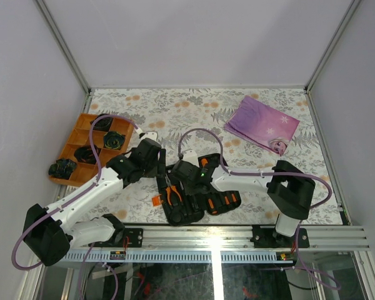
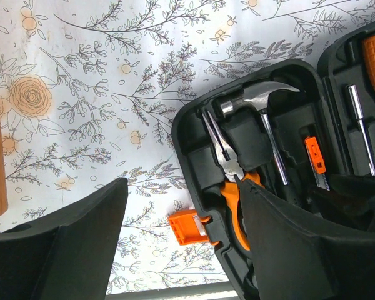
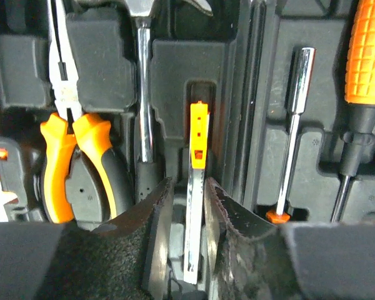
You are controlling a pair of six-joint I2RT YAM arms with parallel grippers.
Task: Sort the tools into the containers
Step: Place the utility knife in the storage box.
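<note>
The black tool case (image 1: 181, 203) lies open at the near middle of the table, its orange latch (image 2: 186, 226) sticking out on the left. Orange-handled pliers (image 2: 228, 162) and a steel-headed hammer (image 2: 256, 100) rest in its moulded slots. My left gripper (image 2: 184, 206) hangs open over the case's left rim with nothing between its fingers. My right gripper (image 3: 187, 187) is down inside the case. Its fingers stand on either side of a thin steel tool with an orange end (image 3: 199, 137), with a small gap on each side. An orange-handled screwdriver (image 3: 365, 50) lies in the lid half.
An orange divided tray (image 1: 67, 140) with black coiled lumps sits at the left, close to the left arm. A purple cloth (image 1: 262, 125) lies at the back right. A steel socket bit (image 3: 294, 125) sits in the lid. The metal rail (image 1: 212, 240) runs along the near edge.
</note>
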